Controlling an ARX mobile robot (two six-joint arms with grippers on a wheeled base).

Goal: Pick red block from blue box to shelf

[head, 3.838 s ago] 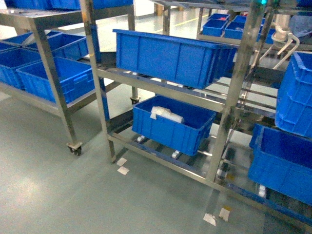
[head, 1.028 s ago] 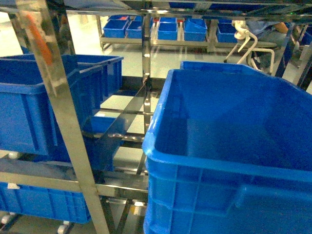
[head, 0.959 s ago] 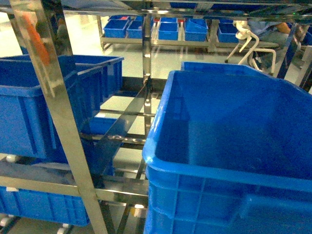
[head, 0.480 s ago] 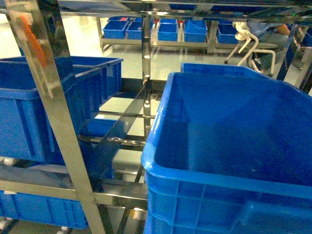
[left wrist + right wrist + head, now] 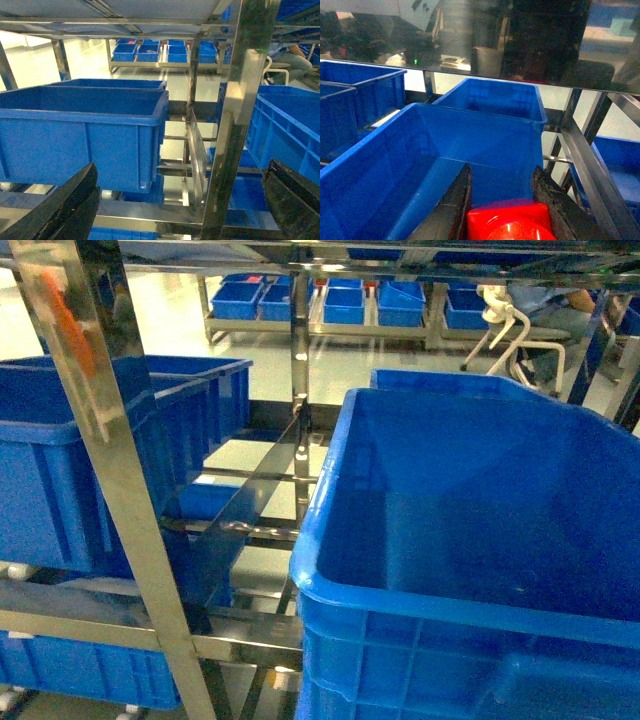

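The block was bright glossy red between black fingers. The crates were saturated plain blue, with ribbed walls. The shelf was shiny silver steel, an orange streak reflected on one upright. The left gripper was black. The floor was pale green-grey.

A pale glossy floor runs to distant racks of blue crates.

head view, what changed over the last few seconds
The robot drove in: the shelf, seen whole from across the floor before, now fills the view, with a large blue crate right in front. Over the last second the view barely shifted. The crates stayed in place on the shelf.
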